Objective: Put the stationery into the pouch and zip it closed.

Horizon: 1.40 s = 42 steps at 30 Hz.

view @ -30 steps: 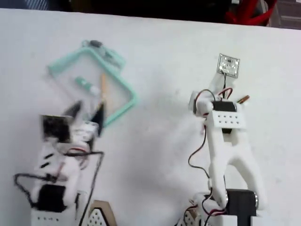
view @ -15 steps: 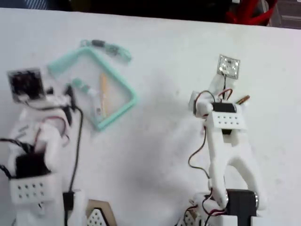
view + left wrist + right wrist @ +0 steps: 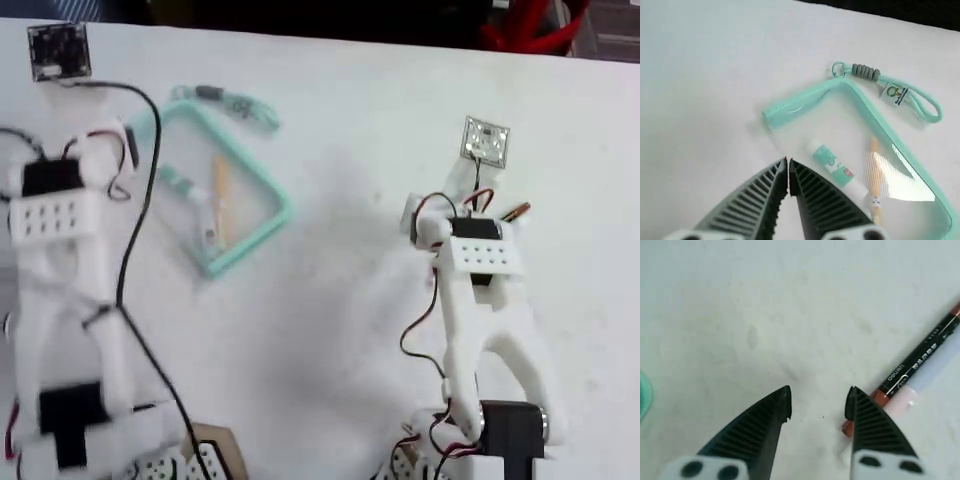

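Pouch [image 3: 250,165] of clear plastic with a mint rim lies near the far left corner of the table [image 3: 330,330], holding a white-and-green tube [image 3: 832,162] and an orange pencil [image 3: 874,175], while the left gripper [image 3: 788,167] hangs by its edge with fingers pressed together and the right gripper [image 3: 817,400], fingers apart, hovers just beside a dark pen [image 3: 920,360].

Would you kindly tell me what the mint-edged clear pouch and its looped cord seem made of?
The mint-edged clear pouch looks like glossy soft plastic: the stationery shows through and glare sits on the panel. Its mint border looks matte, perhaps fabric or rubbery plastic. The looped mint cord seems textile string, judging by its grey wound binding; the weave is unclear.
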Motion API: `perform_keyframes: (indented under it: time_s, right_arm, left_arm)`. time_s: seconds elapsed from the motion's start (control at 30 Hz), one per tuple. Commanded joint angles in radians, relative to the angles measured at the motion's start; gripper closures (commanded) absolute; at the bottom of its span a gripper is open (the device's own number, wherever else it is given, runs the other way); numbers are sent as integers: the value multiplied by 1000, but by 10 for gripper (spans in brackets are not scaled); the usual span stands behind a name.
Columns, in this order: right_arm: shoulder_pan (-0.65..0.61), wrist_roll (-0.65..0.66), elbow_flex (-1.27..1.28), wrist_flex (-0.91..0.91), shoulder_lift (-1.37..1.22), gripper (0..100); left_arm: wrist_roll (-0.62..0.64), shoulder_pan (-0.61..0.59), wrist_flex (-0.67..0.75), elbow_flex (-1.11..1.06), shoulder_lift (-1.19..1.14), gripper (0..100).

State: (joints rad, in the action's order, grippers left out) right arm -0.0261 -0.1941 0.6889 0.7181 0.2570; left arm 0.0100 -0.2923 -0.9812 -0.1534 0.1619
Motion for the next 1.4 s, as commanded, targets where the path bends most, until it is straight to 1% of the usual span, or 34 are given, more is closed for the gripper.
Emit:
perform_keyframes:
  time_s: [0.0,0.07,0.17,0.27,0.37,0.43,0.47,0.57,0.73,0.87,0.97,1.03,1.13,1.2,1.3,1.37]
  right_arm:
    - [-10,3,-6,-15,7,826]
    - [-10,3,-6,-15,7,826]
    - [-12,3,-6,-15,7,826]
    - [-12,3,-5,-15,7,826]
    - [-33,3,-3,-15,5,826]
    - [-53,3,12,-16,7,826]
    - [-62,3,17,-16,8,826]
    - [-77,3,20,-16,10,826]
    - [-87,3,20,-16,8,826]
    - [-87,3,20,-16,8,826]
    - [-87,3,20,-16,8,826]
    - [-87,3,21,-16,8,826]
    - [-88,3,21,-16,7,826]
    - [-88,3,21,-16,7,826]
    - [-88,3,21,-16,7,826]
    - [-88,3,21,-16,7,826]
  left_arm:
    - [25,-24,41,157,-156,976]
    - [29,-58,135,201,-236,976]
    - [31,-97,347,224,-358,976]
    - [31,-110,559,218,-483,976]
    - [31,-108,695,229,-613,976]
    - [32,-105,729,261,-696,976]
    - [40,-107,713,288,-734,976]
    - [137,-133,611,416,-854,976]
    - [275,-183,350,792,-1076,976]
    - [281,-171,164,1142,-1268,976]
    - [281,-148,63,1396,-1400,973]
    - [281,-130,3,1560,-1483,945]
    - [281,-87,-71,1754,-1590,893]
    - [279,-68,-97,1830,-1644,883]
    - [287,-90,-28,1814,-1652,885]
    - [308,-114,21,1811,-1643,910]
